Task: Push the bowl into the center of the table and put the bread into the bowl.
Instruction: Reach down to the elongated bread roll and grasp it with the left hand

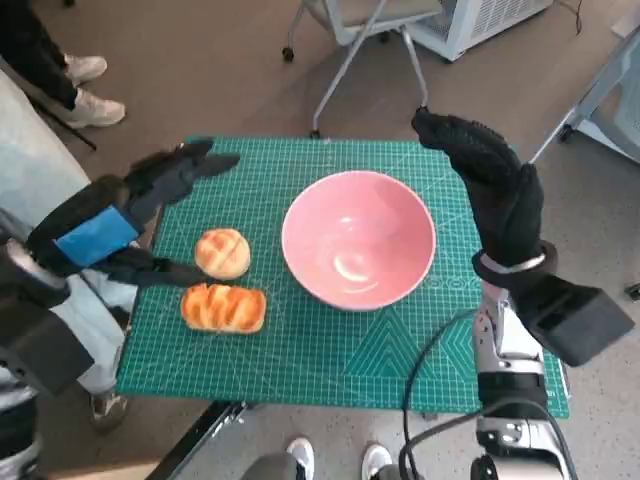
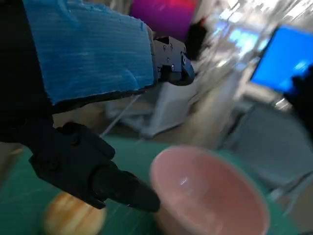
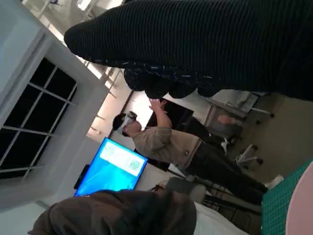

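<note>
A pink bowl (image 1: 359,238) stands empty near the middle of the green cutting mat (image 1: 330,350). It also fills part of the left wrist view (image 2: 210,196). Two breads lie left of it: a round bun (image 1: 222,252) and, nearer the front, a ridged loaf (image 1: 223,307). The round bun (image 2: 73,215) shows blurred under the left hand's fingers (image 2: 98,176). My left hand (image 1: 130,210) hovers over the mat's left edge, fingers apart, holding nothing. My gloved right hand (image 1: 490,185) is raised above the mat's right side beside the bowl, fingers extended, empty.
A wheeled chair (image 1: 350,30) stands behind the table. A person's legs and white shoes (image 1: 95,105) are at the far left; more feet (image 1: 335,460) show at the front edge. The right wrist view shows a person (image 3: 166,144) and a blue screen (image 3: 110,164).
</note>
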Controlling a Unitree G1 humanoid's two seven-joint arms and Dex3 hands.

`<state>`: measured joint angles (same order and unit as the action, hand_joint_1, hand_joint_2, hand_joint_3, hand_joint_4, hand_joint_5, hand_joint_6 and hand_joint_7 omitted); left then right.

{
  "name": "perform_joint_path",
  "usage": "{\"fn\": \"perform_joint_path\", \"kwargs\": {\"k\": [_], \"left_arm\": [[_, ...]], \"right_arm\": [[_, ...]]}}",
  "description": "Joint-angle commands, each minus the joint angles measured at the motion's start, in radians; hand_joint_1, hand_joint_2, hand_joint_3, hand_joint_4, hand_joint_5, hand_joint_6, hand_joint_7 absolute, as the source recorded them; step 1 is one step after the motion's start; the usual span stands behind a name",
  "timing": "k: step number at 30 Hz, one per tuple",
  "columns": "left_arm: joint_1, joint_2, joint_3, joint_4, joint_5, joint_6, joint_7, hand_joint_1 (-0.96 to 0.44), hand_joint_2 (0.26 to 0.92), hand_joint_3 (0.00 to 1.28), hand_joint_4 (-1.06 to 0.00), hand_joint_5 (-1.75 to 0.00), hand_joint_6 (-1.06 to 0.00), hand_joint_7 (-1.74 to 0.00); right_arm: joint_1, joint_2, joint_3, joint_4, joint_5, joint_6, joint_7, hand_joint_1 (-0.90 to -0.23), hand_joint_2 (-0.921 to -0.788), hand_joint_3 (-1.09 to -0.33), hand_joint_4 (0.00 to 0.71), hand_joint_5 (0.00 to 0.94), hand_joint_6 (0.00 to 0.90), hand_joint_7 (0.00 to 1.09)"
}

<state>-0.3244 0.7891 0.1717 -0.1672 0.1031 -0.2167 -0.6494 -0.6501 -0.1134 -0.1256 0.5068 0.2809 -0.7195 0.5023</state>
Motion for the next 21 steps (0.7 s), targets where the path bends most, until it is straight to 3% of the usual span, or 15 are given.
{"fn": "perform_joint_path", "kwargs": {"k": [1,7,21], "left_arm": [[0.052,0.051,-0.013,-0.068,0.059,0.039,-0.017,-0.16,0.688,0.00,-0.22,0.00,-0.29,-0.15],[0.094,0.079,-0.047,-0.147,0.112,0.137,-0.051,-0.12,0.675,0.00,-0.24,0.00,-0.37,-0.06],[0.131,0.096,-0.177,-0.208,0.204,0.278,-0.138,-0.02,0.652,0.00,-0.23,0.00,-0.37,-0.01]], "right_arm": [[0.000,-0.001,-0.002,0.024,0.009,0.016,0.004,-0.675,-0.921,-0.760,0.183,0.000,0.014,0.58],[-0.007,0.000,-0.002,0.031,0.015,0.020,0.009,-0.669,-0.921,-0.762,0.182,0.000,0.012,0.58],[-0.025,-0.003,-0.002,0.067,0.029,0.013,0.028,-0.669,-0.921,-0.763,0.182,0.000,0.008,0.59]]}}
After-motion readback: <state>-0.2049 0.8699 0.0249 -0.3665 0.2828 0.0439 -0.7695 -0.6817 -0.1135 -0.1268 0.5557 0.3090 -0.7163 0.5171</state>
